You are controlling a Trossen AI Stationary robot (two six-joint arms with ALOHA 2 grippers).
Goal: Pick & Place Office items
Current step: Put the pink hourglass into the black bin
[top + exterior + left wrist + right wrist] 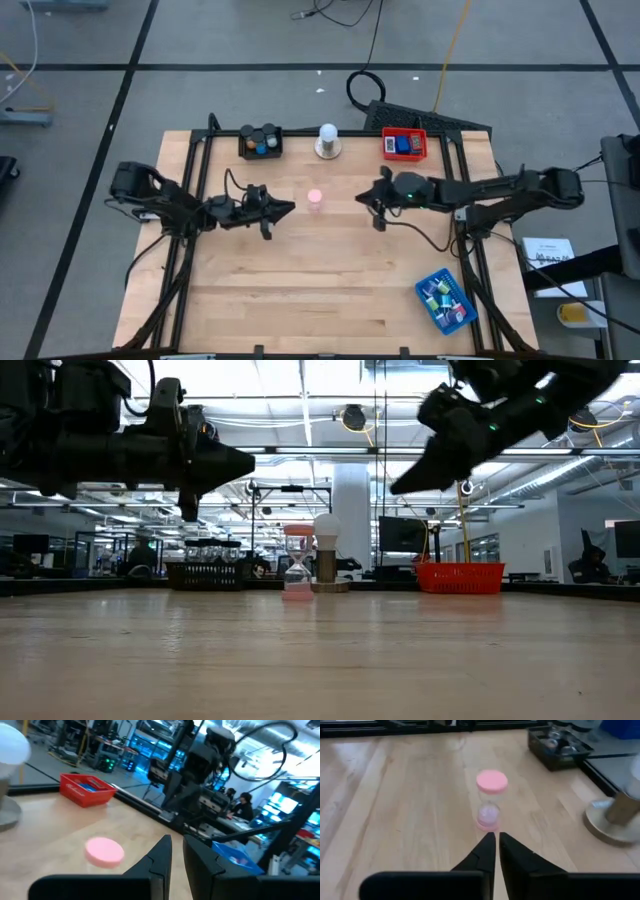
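Observation:
A small hourglass with pink caps (315, 200) stands upright on its lower cap on the wooden table, between my two grippers. My left gripper (290, 208) hovers just to its left, above the table, shut and holding nothing (177, 845); it points roughly level toward the hourglass cap (104, 851). From the right, my right gripper (362, 197) hangs slightly lower and slants down toward the hourglass (490, 802). It is also shut with nothing between its fingers (496, 837). In the low view both grippers are clear above the hourglass (298, 565).
Along the far edge stand a black tray (261, 141) with small cylinders, a white knob on a round base (327, 142) and a red tray (404, 145) with blue items. A blue tray (445, 298) with small clips lies near the right front corner.

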